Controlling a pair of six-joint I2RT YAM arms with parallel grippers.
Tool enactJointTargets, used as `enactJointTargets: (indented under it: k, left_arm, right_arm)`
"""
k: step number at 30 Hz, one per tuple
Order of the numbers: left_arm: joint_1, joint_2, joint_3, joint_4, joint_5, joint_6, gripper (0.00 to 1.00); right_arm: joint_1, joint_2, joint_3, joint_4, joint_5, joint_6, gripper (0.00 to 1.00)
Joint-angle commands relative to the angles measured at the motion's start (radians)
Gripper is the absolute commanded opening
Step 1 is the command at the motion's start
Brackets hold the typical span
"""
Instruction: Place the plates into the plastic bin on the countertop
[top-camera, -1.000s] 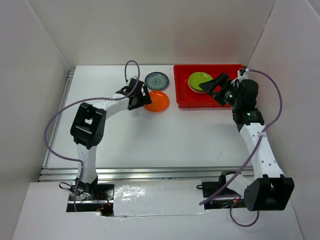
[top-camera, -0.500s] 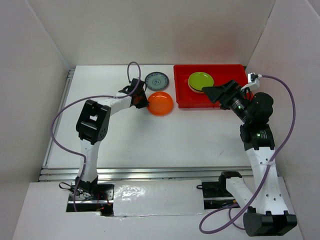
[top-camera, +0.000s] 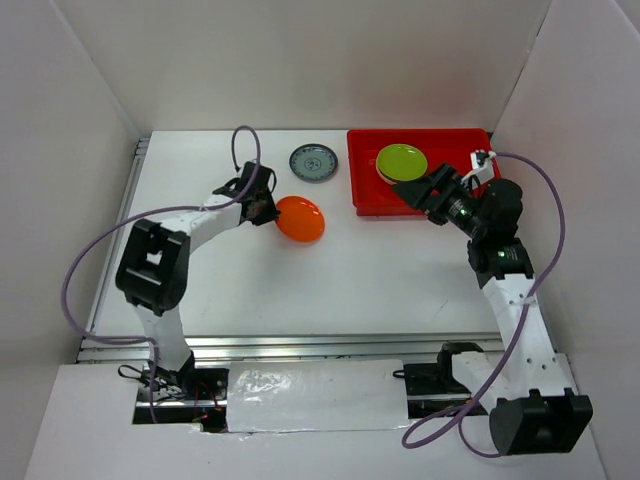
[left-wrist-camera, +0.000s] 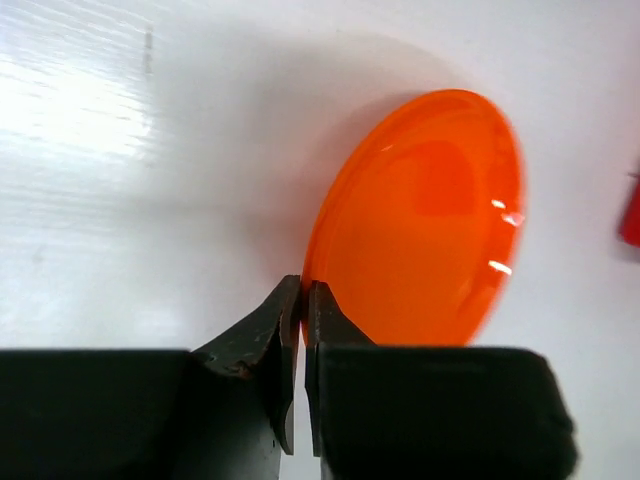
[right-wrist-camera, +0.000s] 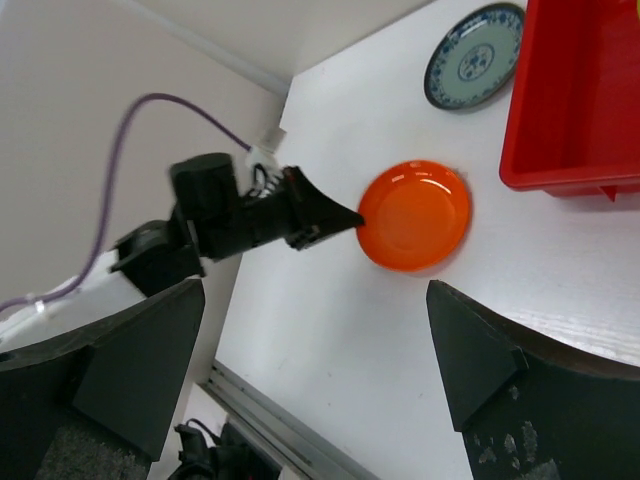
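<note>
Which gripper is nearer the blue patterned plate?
Left. The left gripper, shut on the orange plate, sits near-left of the blue patterned plate; the right gripper, open, is over the red bin's near edge.

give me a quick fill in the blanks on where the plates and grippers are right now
1. The left gripper is shut on the orange plate at its rim, while the right gripper is ____.
2. Outside the red bin, ____ plates are in view.
3. The blue-grey plate lies flat on the bin's ____ side.

Missing words: open; two; left
</note>
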Motion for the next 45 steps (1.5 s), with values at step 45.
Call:
enactJointTargets:
  k: [45]
  left_arm:
    - [0.188,-0.608,-0.237,0.066,0.405,-0.004,0.0]
  right_arm:
    - [0.382,0.667,-0.012,0.734,-0.019,0.164,0.76]
